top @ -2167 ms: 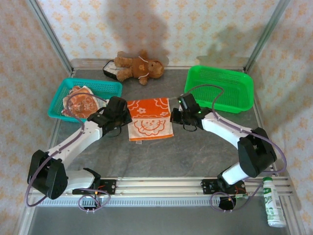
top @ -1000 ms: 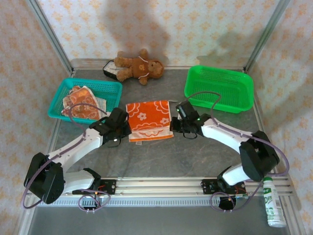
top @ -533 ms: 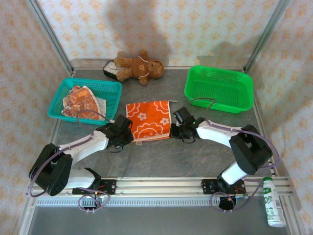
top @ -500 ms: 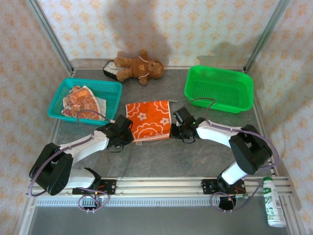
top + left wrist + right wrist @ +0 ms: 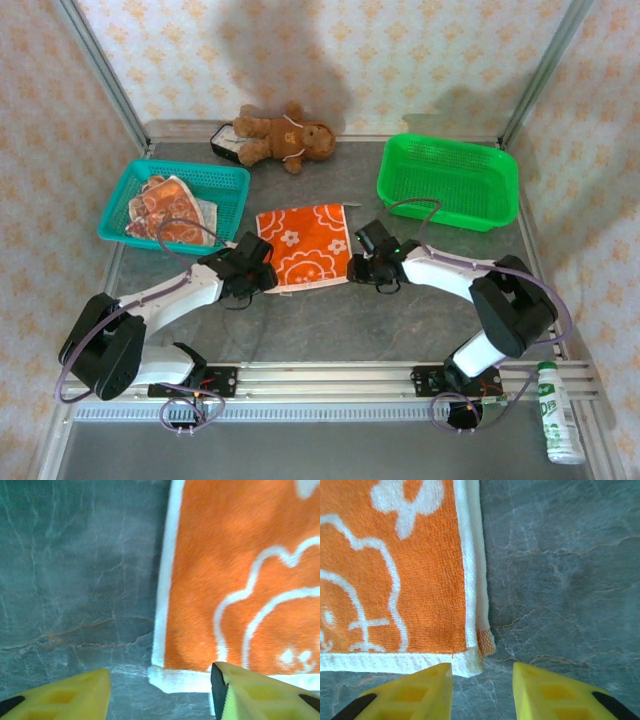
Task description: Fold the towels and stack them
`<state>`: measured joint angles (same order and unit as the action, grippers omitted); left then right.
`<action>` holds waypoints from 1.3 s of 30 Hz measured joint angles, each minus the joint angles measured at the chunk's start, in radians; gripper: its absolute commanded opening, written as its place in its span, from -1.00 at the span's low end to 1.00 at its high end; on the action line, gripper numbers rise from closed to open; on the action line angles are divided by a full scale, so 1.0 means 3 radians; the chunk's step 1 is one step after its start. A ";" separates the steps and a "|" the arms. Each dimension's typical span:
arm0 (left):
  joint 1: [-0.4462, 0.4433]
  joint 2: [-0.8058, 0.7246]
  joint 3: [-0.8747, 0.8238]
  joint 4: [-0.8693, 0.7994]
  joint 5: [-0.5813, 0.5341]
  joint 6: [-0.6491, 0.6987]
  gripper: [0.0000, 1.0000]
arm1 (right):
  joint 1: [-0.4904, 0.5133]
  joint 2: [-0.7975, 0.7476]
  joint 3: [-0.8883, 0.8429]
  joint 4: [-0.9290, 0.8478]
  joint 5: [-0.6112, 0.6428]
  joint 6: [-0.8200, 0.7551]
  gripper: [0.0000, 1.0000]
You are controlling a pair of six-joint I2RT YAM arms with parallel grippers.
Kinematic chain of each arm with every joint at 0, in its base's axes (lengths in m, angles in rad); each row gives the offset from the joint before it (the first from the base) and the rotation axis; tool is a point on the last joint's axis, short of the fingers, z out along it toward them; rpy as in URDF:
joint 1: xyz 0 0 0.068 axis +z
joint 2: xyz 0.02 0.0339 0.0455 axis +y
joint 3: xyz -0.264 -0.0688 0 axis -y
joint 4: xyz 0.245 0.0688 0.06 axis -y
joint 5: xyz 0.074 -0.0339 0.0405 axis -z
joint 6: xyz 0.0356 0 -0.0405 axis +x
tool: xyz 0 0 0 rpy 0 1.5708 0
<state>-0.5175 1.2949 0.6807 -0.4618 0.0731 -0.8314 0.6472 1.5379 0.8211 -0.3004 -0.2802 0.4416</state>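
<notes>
Orange towel (image 5: 303,247), white-flowered, lies folded on the table (image 5: 400,320); more towels (image 5: 165,208) sit in the teal basket (image 5: 190,168). The left gripper (image 5: 264,281) and right gripper (image 5: 354,270) flank its near corners, jaws apart, holding nothing. One green basket (image 5: 450,142), one teddy bear (image 5: 285,138), one bottle (image 5: 560,420), label unreadable.
</notes>
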 measured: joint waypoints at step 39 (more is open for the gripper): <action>-0.0189 0.0632 0.0229 0.0336 0.0163 0.0175 -0.59 | -0.0015 -0.0175 -0.0257 -0.0064 0.0126 -0.0062 -0.65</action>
<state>-0.5743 1.4845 0.7494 -0.3611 0.1219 -0.7788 0.6426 1.4853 0.7441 -0.3195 -0.2424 0.4229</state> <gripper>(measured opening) 0.200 0.172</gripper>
